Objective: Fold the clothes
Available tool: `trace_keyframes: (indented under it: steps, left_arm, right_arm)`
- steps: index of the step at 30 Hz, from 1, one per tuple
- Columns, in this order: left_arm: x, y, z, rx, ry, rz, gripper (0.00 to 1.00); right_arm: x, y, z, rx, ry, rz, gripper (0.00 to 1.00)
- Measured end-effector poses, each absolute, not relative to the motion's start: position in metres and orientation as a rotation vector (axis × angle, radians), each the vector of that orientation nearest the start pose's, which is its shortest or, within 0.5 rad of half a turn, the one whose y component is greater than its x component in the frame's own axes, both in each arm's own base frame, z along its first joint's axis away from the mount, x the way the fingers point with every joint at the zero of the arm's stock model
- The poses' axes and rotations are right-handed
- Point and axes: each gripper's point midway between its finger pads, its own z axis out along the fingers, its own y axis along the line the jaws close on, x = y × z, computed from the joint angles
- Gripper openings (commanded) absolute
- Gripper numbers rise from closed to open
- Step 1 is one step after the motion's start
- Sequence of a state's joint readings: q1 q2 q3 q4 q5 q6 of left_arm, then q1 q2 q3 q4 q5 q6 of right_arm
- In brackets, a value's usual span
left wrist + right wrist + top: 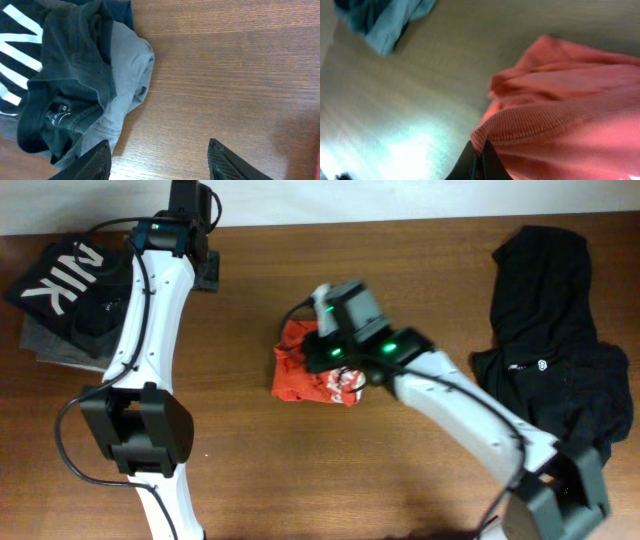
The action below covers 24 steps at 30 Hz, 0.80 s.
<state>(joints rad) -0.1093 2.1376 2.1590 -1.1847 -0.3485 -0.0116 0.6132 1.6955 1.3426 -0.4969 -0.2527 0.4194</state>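
Note:
The red-orange T-shirt [300,375] lies bunched in the middle of the table, its white print showing at the lower right. My right gripper [322,348] is over its upper edge, mostly hidden under the wrist in the overhead view. In the right wrist view the right gripper [479,156] is shut on a ribbed hem of the T-shirt [570,115]. The larger black garment [560,350] lies spread at the far right, untouched. My left gripper [207,273] sits at the back left. The left gripper [161,165] is open over bare wood, with nothing between its fingers.
A black top with white "NIK" letters [58,280] rests on a grey garment [45,345] at the back left corner. In the left wrist view the grey garment [127,65] lies just left of the left finger [97,162]. The table [250,480] is brown wood.

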Motion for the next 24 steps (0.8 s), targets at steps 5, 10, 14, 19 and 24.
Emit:
trace_keyframes:
  steps: [5, 10, 14, 19, 24]
  left_arm:
    - [0.502, 0.009, 0.184, 0.015, 2.693, 0.407, 0.61]
    - [0.502, 0.015, 0.183, -0.002, 2.696, 0.401, 0.61]
    - [0.502, 0.017, 0.183, -0.006, 2.697, 0.398, 0.61]
    - [0.503, 0.016, 0.183, -0.006, 2.695, 0.395, 0.61]
    - [0.503, 0.015, 0.183, -0.005, 2.696, 0.388, 0.61]
  right_arm:
    - [0.342, 0.327, 0.109, -0.439, 2.62, 0.723, 0.04]
    - [0.335, 0.324, 0.059, -0.444, 2.751, 0.678, 0.04]
    - [0.329, 0.322, 0.056, -0.466, 2.779, 0.673, 0.15]
    - [0.32, 0.317, 0.073, -0.541, 2.834, 0.637, 0.57]
    - [0.333, 0.317, 0.134, -0.602, 2.767, 0.586, 0.66]
